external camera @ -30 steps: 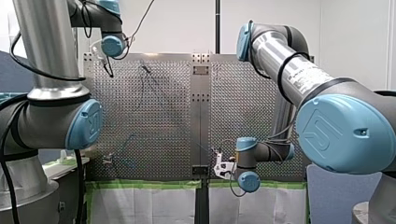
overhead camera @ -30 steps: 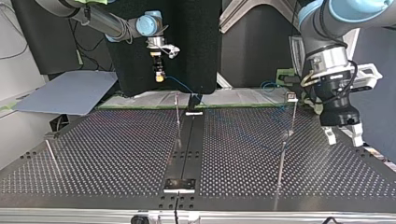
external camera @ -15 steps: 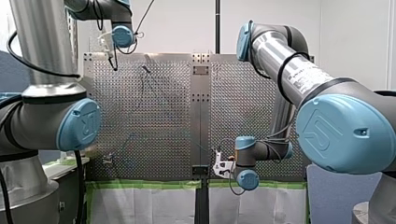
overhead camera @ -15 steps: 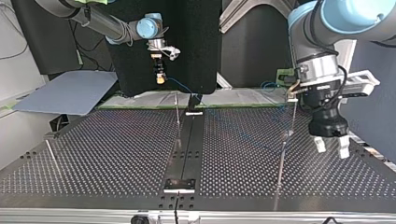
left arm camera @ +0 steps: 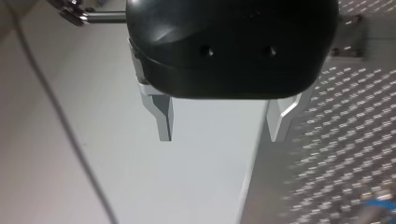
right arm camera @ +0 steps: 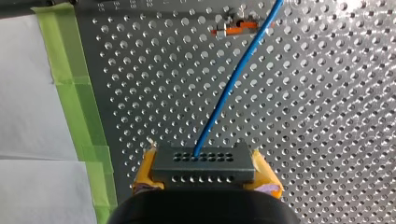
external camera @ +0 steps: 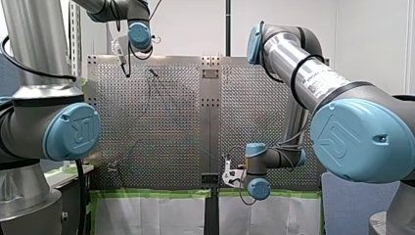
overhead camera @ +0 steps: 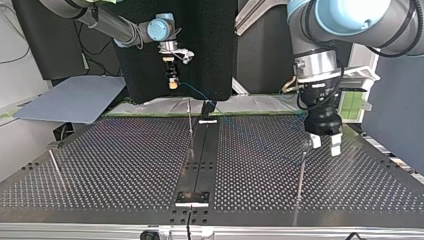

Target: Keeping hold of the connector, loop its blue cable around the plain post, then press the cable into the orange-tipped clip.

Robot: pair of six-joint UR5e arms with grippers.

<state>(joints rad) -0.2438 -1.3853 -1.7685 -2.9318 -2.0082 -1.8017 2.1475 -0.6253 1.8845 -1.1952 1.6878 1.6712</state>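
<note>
In the right wrist view my right gripper (right arm camera: 204, 176) is shut on a dark grey connector (right arm camera: 203, 161) held between its yellow pads. The blue cable (right arm camera: 233, 79) runs ahead from the connector and passes right by the orange-tipped clip (right arm camera: 236, 29). In the top view my right gripper (overhead camera: 172, 82) hangs above the board's far edge, the cable (overhead camera: 197, 92) trailing from it. The clip's thin post (overhead camera: 190, 122) stands beside the centre rail. My left gripper (overhead camera: 325, 144) hovers open over the board at the view's right, beside another thin post (overhead camera: 301, 170). Its metal fingers (left arm camera: 164, 116) hold nothing.
A dark centre rail (overhead camera: 202, 150) splits the perforated board. Green tape (right arm camera: 81, 121) and white sheeting border the board's edge near my right gripper. A third thin rod (overhead camera: 55, 167) and a grey sheet (overhead camera: 70, 97) are at the top view's left.
My left arm has swung from the top view's right edge in over the board, fingers still open. My right gripper with the connector has barely moved.
</note>
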